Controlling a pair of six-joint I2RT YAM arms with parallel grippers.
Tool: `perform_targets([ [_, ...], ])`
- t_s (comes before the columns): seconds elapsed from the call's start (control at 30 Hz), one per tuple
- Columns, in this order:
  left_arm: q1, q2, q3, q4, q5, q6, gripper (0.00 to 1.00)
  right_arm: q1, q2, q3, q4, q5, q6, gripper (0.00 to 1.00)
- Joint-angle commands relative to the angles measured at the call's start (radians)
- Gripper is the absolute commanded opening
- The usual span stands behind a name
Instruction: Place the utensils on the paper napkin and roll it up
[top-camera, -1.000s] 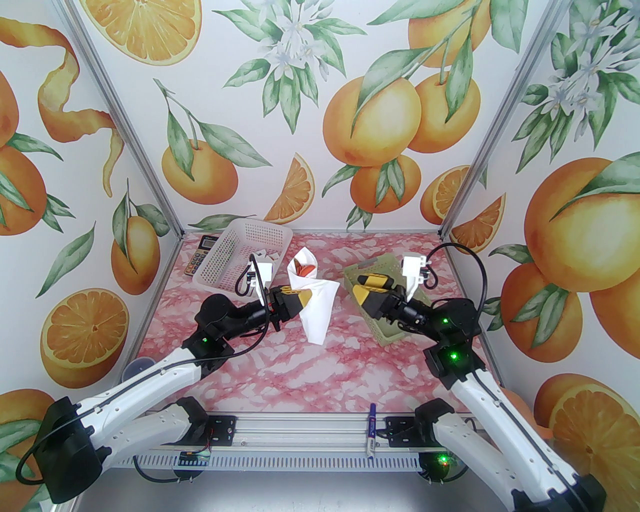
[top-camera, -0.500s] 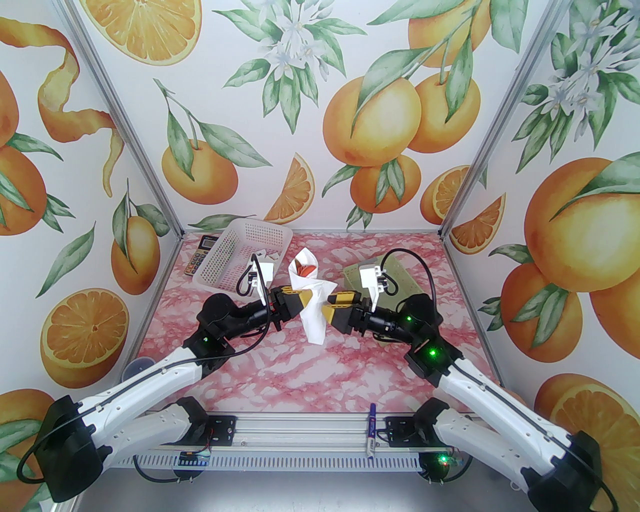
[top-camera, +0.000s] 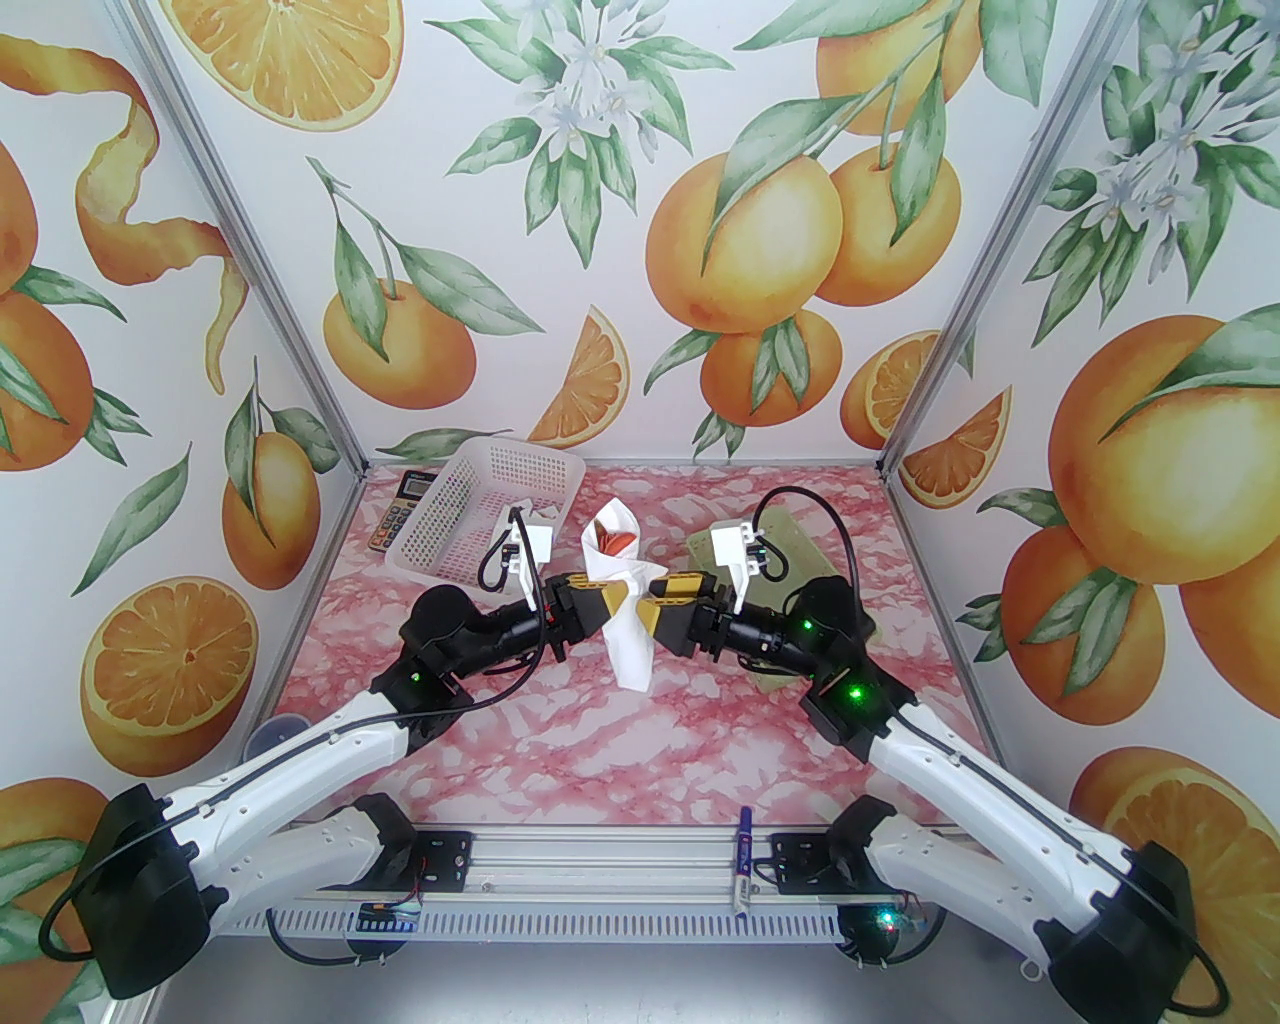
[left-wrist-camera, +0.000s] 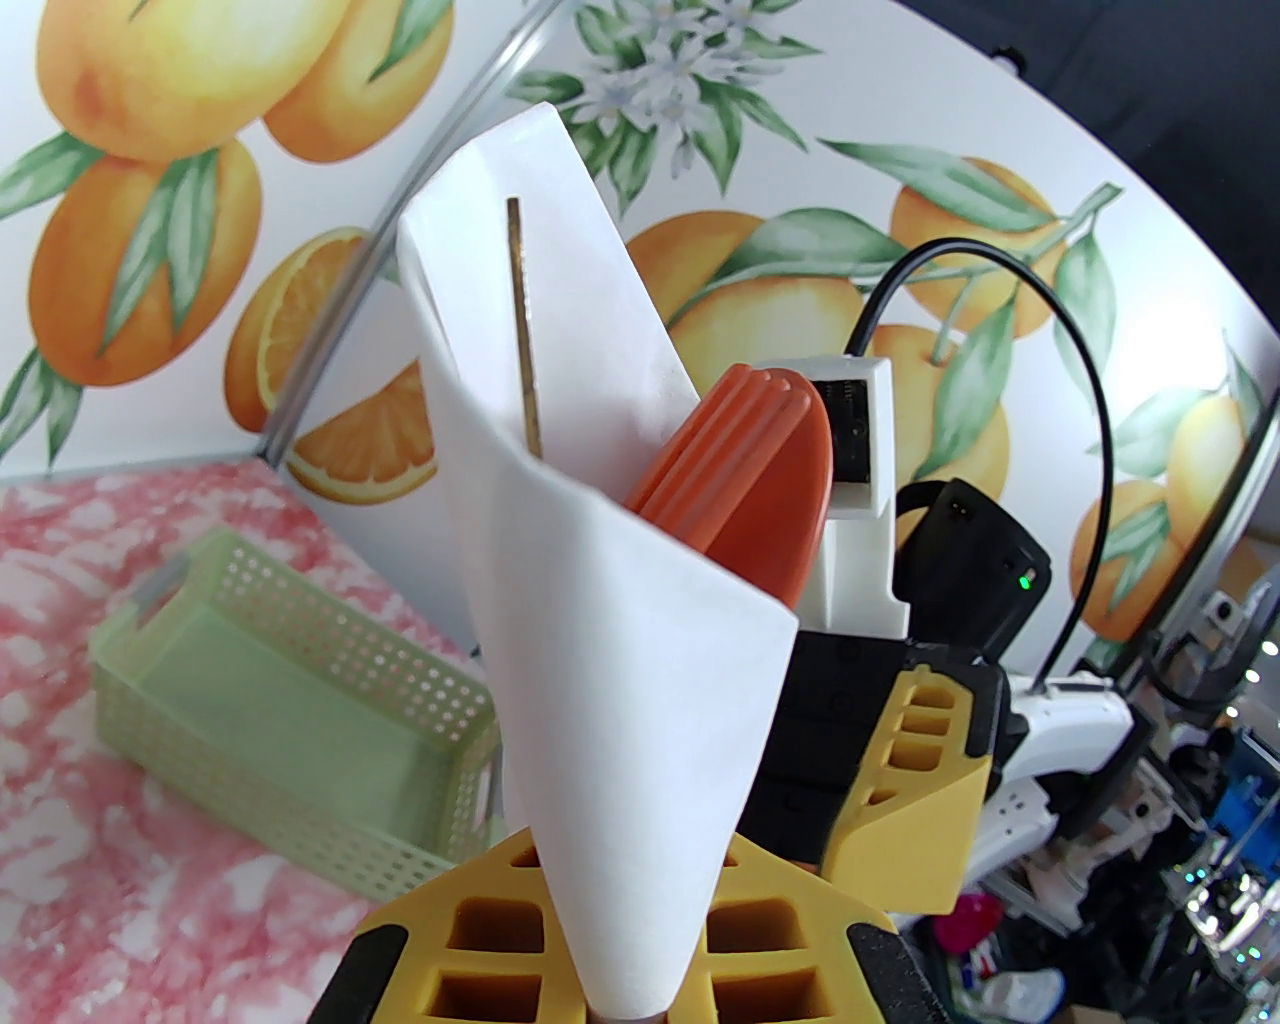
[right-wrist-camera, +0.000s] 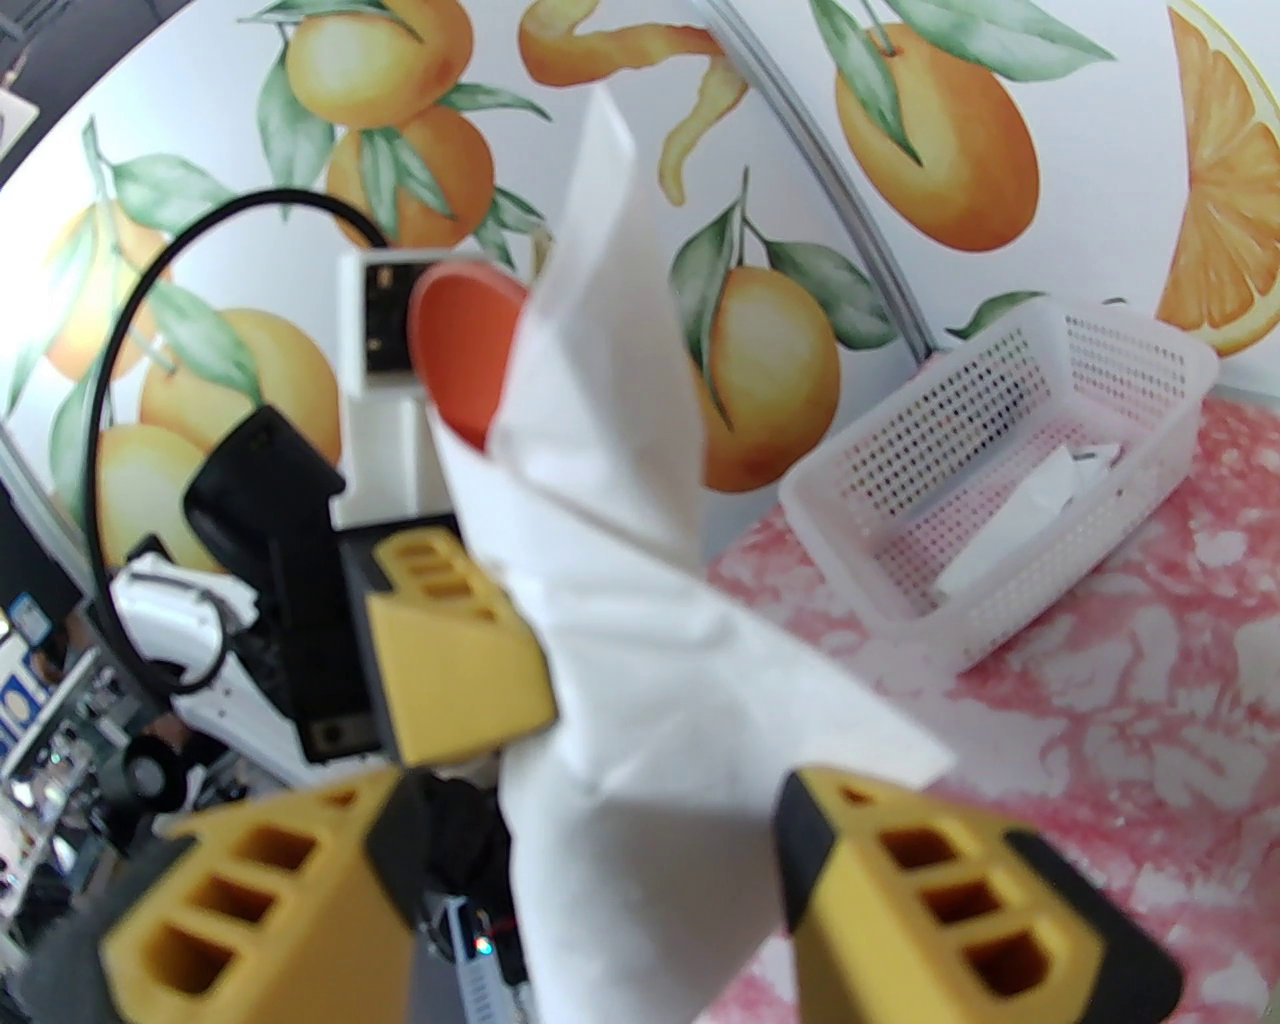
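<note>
Paper napkin (top-camera: 628, 620) rolled into a white cone around the utensils (top-camera: 612, 540), mid-table between the two arms. Long axis near upright, leaning slightly. Open mouth up and toward the far wall, orange-red heads poking out there. Tapered tip down toward the pink marbled table (top-camera: 560, 740), contact with it unclear.

Pinched partway down by the left gripper (top-camera: 608, 600), fingers clamped tight on the paper. Straddled from the opposite side by the right gripper (top-camera: 655, 608), jaws parted with the cone between them, no grip on it.

Behind on the left, a white mesh basket (top-camera: 470, 520) with crumpled white paper inside, and a calculator (top-camera: 398, 508) just beside it. Behind on the right, a green basket (top-camera: 795, 540), partly hidden by the right arm. Well apart at the near edge, a marker pen (top-camera: 742, 868) on the rail.
</note>
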Motion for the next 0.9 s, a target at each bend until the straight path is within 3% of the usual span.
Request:
perform_targets([
  [0.0,-0.006,0.002,0.014,0.052,0.006,-0.013,0.00,0.016,0.006,0.005,0.030,-0.005,-0.006,0.57],
  [0.47,-0.005,-0.007,0.018,0.016,-0.019,0.002,0.00,0.049,-0.050,-0.031,-0.073,0.026,-0.031,0.50],
  [0.87,-0.005,-0.033,0.019,-0.063,-0.042,0.038,0.00,0.057,-0.143,-0.026,-0.211,0.082,-0.076,0.52],
])
